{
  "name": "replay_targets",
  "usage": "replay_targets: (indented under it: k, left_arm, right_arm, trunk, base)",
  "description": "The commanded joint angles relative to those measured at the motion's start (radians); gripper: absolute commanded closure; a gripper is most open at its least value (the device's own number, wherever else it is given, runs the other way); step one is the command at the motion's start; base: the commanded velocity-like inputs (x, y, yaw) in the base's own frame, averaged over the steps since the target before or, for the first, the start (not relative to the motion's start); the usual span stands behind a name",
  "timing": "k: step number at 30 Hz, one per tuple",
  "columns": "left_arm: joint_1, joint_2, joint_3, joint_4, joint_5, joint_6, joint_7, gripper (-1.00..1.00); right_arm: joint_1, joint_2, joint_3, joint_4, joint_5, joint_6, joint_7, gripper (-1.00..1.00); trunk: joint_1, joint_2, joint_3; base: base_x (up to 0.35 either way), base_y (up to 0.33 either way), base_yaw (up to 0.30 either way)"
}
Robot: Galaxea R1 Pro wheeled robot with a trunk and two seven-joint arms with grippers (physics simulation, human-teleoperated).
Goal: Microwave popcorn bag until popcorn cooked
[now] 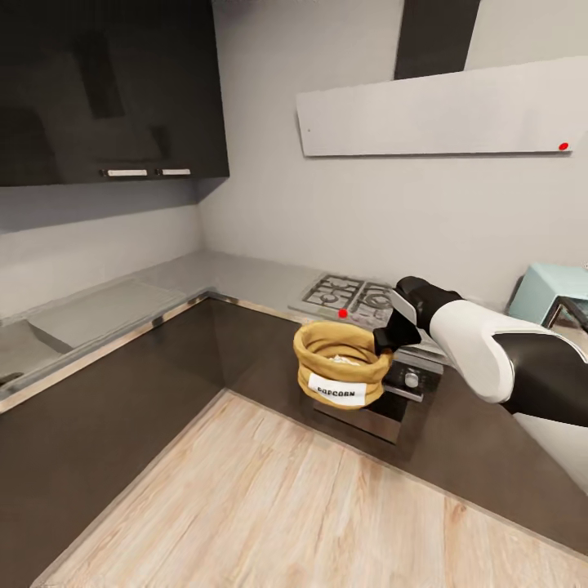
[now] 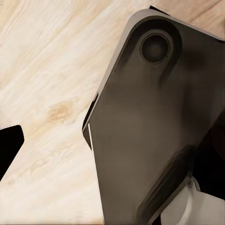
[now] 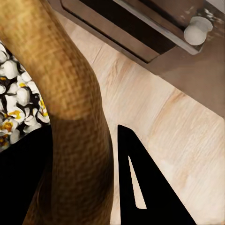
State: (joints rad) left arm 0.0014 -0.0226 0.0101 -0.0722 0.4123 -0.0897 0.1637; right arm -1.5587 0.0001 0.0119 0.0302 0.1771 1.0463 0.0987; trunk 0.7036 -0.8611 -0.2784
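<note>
In the head view, the popcorn bag (image 1: 342, 363) hangs in the air in front of the oven (image 1: 384, 400) below the hob (image 1: 355, 296), held at its rolled rim by the right gripper (image 1: 390, 337); the fingers are clamped on that rim, though the rim itself covers part of them. Pale popcorn (image 1: 339, 356) shows inside the bag. The mint-blue microwave (image 1: 552, 294) sits on the desk (image 1: 237, 278) at the right edge, partly cut off and partly hidden by the arm.

In the left wrist view, a dark grey robot part (image 2: 154, 122) blocks much of the wood floor (image 2: 47, 93); a black tip (image 2: 8, 145) pokes in at the edge, and I cannot tell whether the left fingers are apart or together.

In the right wrist view, the tan rim sits close against the camera, with white-and-yellow kernels beside it, one black finger (image 3: 140, 187) outside the rim, and an oven knob (image 3: 198, 29) beyond
</note>
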Motion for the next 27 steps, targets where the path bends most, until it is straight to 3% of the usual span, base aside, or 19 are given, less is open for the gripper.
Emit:
replay_targets:
  k: [1, 11, 27]
  left_arm:
    - [0.000, 0.000, 0.001, -0.001, 0.003, -0.002, 0.003, -1.00]
    - [0.000, 0.000, -0.002, -0.001, 0.001, -0.001, 0.002, -1.00]
    - [0.000, 0.001, -0.004, -0.001, -0.003, -0.001, 0.002, -1.00]
  right_arm:
    - [-0.001, 0.000, 0.000, 0.002, 0.010, 0.001, 0.010, 1.00]
    - [-0.001, -0.006, 0.000, 0.002, 0.009, 0.001, 0.011, 1.00]
    - [0.013, -0.008, 0.000, 0.002, 0.010, 0.001, 0.010, 1.00]
  trunk:
    - [-0.001, -0.001, -0.001]
    - [-0.001, -0.001, 0.004]
    - [-0.001, -0.001, 0.029]
  base:
    - [-0.345, 0.000, 0.000]
    - [-0.330, 0.000, -0.003]
    - [-0.016, 0.000, -0.061]
